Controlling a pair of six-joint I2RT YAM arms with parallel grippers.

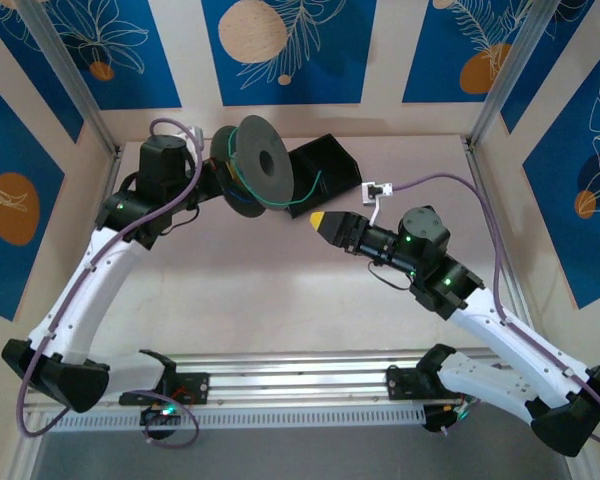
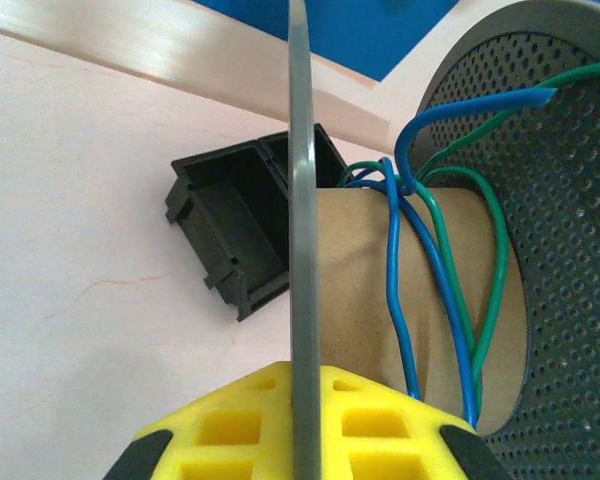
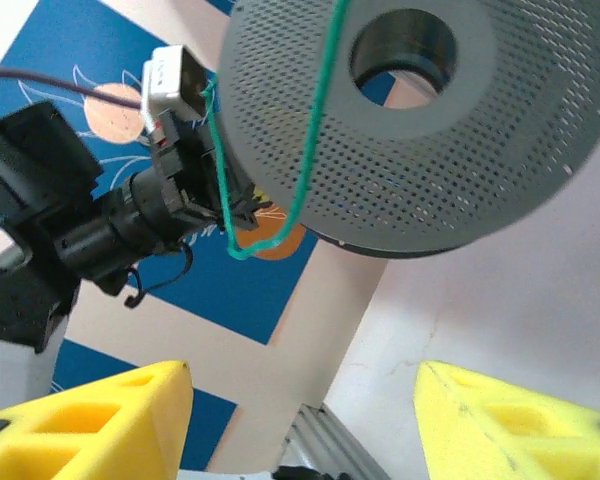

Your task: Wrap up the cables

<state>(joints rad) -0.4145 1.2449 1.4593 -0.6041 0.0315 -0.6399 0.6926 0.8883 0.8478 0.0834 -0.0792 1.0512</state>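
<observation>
One step at a time: gripping spool flange [image 2: 298, 200] with clenched left hand [image 2: 300, 410], bringing released right hand [image 1: 321, 219] to loose green cable [image 3: 317, 130], pinching gently.

The middle of the pale tabletop [image 1: 280, 290] lies bare between the two arms, with plenty of room to pass. At the back left, a grey perforated spool with a cardboard core [image 1: 260, 160] hangs in the air, clamped by the left gripper [image 2: 300, 425], and blocks that corner. A black open plastic bin [image 1: 325, 165] sits close on its right. Loose green and blue wires [image 2: 450, 270] loop round the core. One green strand hangs off the spool's face on the side toward the right gripper [image 1: 318, 218], whose fingers stand apart. A small white camera on a purple lead [image 1: 373, 190] is mounted on that arm.
</observation>
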